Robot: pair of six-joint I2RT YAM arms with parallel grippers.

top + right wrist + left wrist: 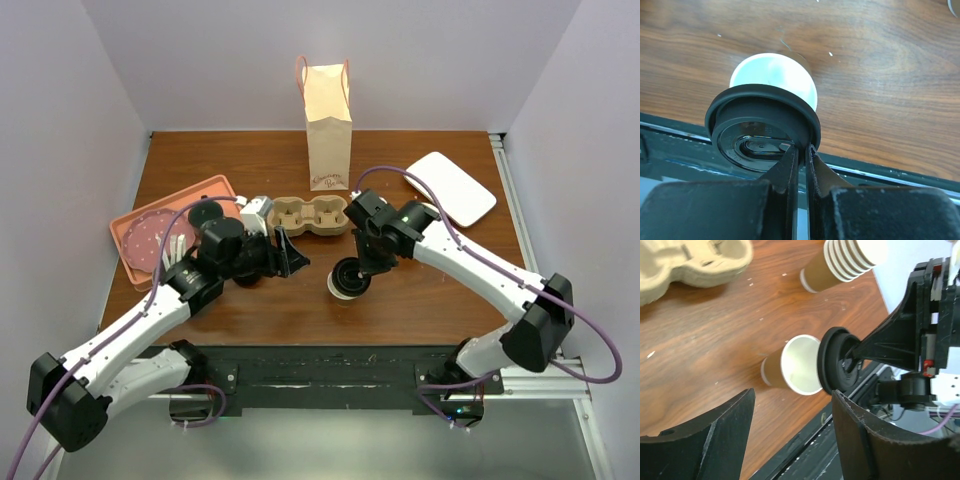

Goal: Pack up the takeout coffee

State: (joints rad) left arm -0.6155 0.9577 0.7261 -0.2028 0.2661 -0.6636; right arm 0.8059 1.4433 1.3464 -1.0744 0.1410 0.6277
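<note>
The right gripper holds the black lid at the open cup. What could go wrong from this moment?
1. The right gripper pinches the black lid at one thin spot only; the lid may twist or slip when pressed.
2. The lid covers only part of the mouth of the paper cup, and the open left gripper does not hold the cup, so a push could tip it.

black lid point(762, 127) partly hiding paper cup point(775, 75), cup carrier point(690, 265) cut by top edge
</note>
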